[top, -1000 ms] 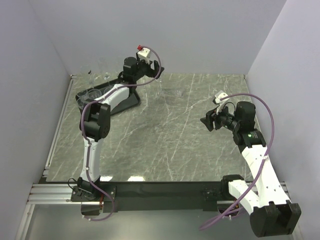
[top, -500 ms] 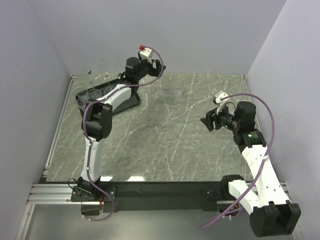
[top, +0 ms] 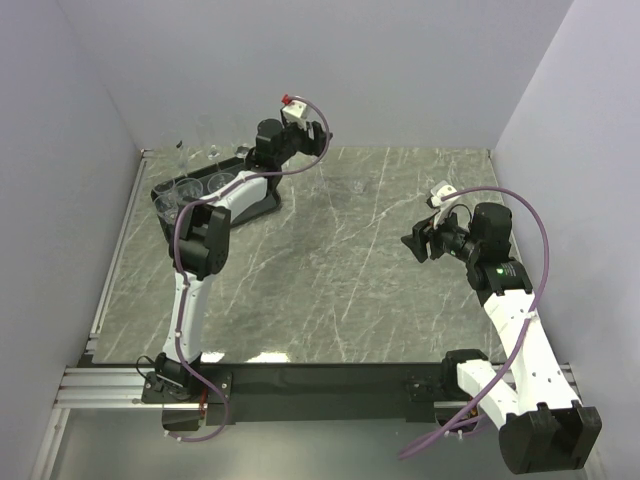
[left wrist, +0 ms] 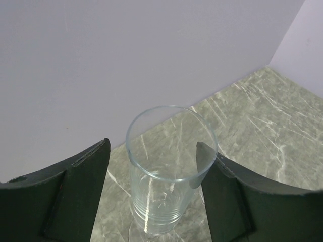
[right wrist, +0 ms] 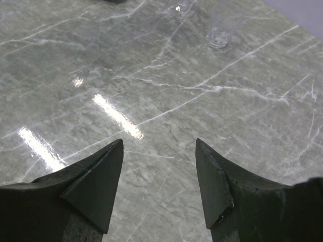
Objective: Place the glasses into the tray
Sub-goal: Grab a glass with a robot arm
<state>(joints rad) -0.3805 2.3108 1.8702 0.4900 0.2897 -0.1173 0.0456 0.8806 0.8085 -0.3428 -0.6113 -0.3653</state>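
Note:
A tall clear glass stands upright on the marble between the fingers of my left gripper. The jaws are open; the left finger stands clear of the glass and the right finger is close against its side. In the top view this gripper is at the back of the table, right of the black tray. The tray holds several clear glasses. My right gripper hangs open over the marble at the right, holding nothing.
A short tumbler and the foot of a stemmed glass stand on the marble ahead of the right gripper. Two more glasses stand behind the tray by the back wall. Walls close in the table at the back and on both sides.
My left gripper has shifted a little to the right. The right arm has not moved.

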